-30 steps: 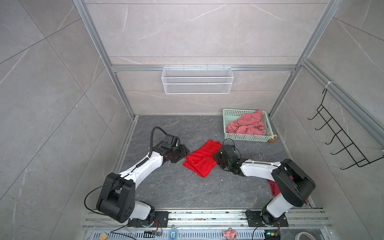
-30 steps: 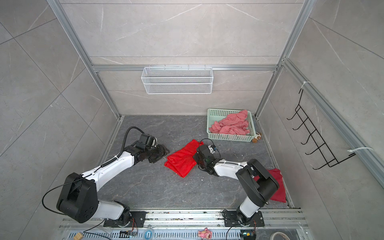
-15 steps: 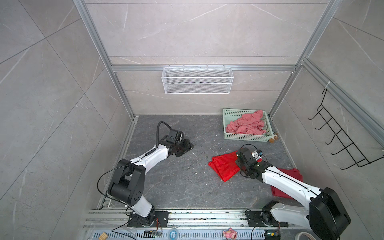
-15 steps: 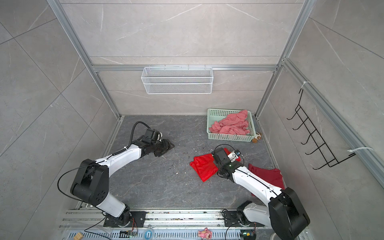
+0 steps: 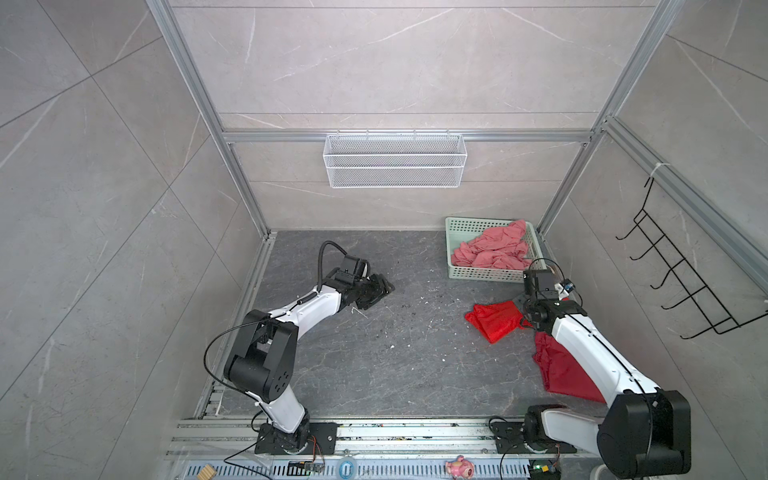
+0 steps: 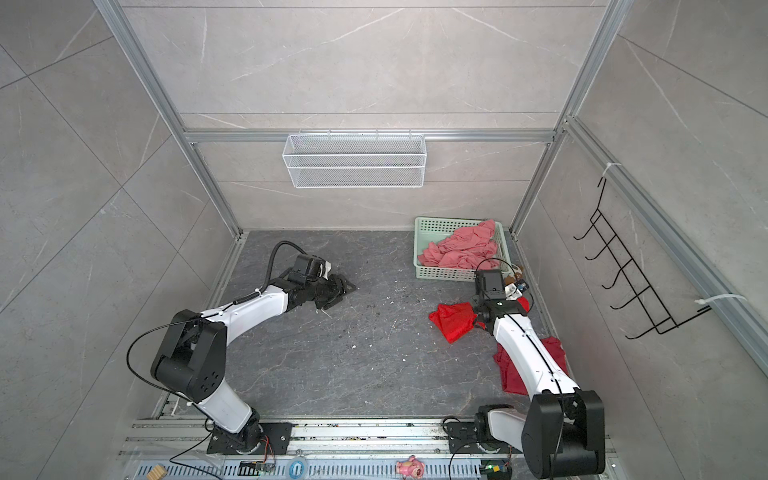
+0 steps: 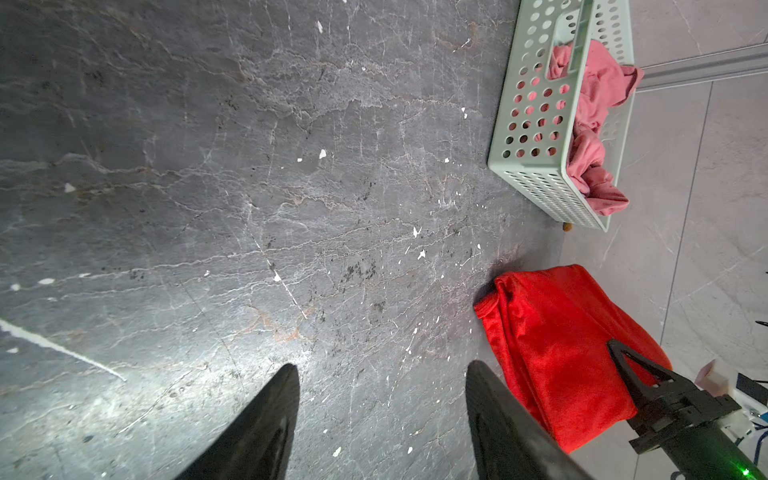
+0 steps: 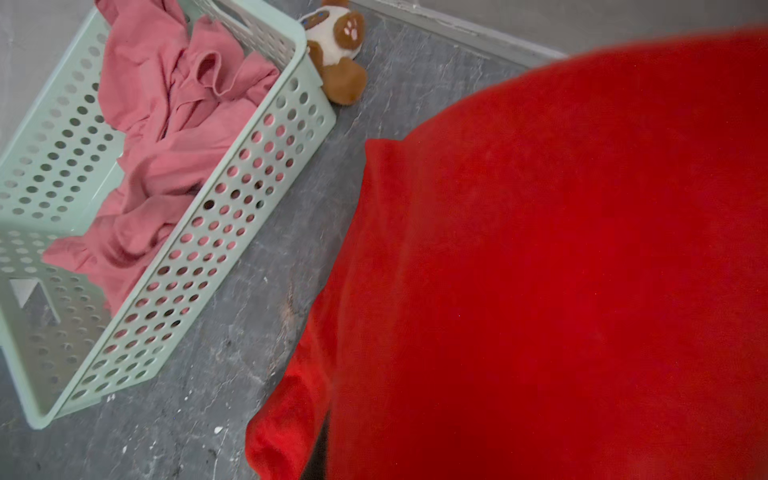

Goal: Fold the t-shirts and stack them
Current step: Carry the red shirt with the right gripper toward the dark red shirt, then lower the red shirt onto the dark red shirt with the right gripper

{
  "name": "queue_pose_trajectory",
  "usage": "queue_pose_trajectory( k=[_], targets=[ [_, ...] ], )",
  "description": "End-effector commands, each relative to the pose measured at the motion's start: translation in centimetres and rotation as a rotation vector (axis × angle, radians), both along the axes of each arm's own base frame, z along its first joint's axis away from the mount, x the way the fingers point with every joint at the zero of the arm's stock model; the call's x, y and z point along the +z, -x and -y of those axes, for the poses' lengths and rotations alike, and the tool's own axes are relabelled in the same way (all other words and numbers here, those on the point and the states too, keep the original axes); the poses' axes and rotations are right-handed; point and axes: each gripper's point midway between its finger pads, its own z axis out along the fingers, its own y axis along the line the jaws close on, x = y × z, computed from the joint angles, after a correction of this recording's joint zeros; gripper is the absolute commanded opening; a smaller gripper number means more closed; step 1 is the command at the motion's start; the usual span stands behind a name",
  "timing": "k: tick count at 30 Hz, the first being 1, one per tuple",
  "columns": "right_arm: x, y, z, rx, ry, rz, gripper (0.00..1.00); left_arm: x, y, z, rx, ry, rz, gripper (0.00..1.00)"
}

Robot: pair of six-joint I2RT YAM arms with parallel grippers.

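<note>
The bright red t-shirt [image 5: 494, 322] [image 6: 453, 322] [image 7: 557, 345], folded into a small bundle, hangs low over the floor in front of the basket. My right gripper [image 5: 523, 320] [image 6: 478, 320] is shut on its right edge. In the right wrist view the red cloth [image 8: 540, 249] hides the fingers. A darker crimson t-shirt [image 5: 561, 374] [image 6: 513, 374] lies flat by the right wall, partly under my right arm. Salmon-pink t-shirts [image 5: 490, 251] [image 6: 461, 247] [image 8: 166, 145] are heaped in the basket. My left gripper [image 5: 386, 287] [image 6: 348, 287] [image 7: 382, 365] is open and empty over bare floor at centre left.
The mint-green basket [image 5: 486, 274] [image 7: 536, 166] [image 8: 232, 216] stands at the back right. A brown-and-white plush toy [image 8: 336, 54] [image 6: 515, 272] lies at its corner near the right wall. A white wire shelf [image 5: 395, 160] hangs on the back wall and a black hook rack [image 5: 681, 282] on the right wall.
My right gripper has carried the red t-shirt from the middle of the floor to the right, near the basket and the crimson shirt. The left gripper moved slightly to the right and toward the back wall, open.
</note>
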Motion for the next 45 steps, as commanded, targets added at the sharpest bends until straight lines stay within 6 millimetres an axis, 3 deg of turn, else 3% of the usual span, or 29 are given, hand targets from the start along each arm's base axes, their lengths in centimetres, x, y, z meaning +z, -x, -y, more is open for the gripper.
queue_pose_trajectory(
  k=[1,6,10,20,23,27,31,36,40,45],
  targets=[
    [0.1,-1.0,1.0,0.073,-0.013,-0.030,0.00,1.7,-1.2,0.8,-0.006,0.043,0.033,0.66],
    [0.6,-1.0,3.8,0.051,-0.036,-0.028,0.00,1.4,-1.4,0.9,-0.003,0.043,0.024,0.66],
    [2.1,0.8,6.3,-0.003,-0.025,-0.020,0.00,1.2,-1.6,1.0,-0.002,0.046,0.018,0.66],
    [3.8,5.3,9.9,-0.064,-0.053,-0.003,0.00,0.5,-2.2,2.0,-0.024,0.074,-0.006,0.66],
    [3.5,6.2,10.7,-0.067,-0.068,-0.016,0.00,0.4,-2.3,2.2,-0.029,0.083,-0.007,0.66],
    [1.7,7.4,11.9,-0.120,-0.104,-0.022,0.00,0.2,-2.4,2.4,-0.034,0.094,-0.013,0.66],
    [0.6,7.3,12.8,-0.141,-0.139,0.006,0.00,0.1,-2.4,2.5,-0.039,0.097,-0.014,0.66],
    [3.1,5.7,13.7,-0.117,-0.137,0.069,0.00,0.0,-2.5,2.5,-0.035,0.097,-0.013,0.66],
    [5.3,5.8,13.8,-0.106,-0.099,0.092,0.00,-0.3,-2.5,2.5,-0.031,0.103,-0.019,0.66],
    [4.5,7.6,13.5,-0.134,-0.078,0.036,0.00,-0.2,-2.7,2.7,-0.037,0.111,-0.019,0.66]
  ],
)
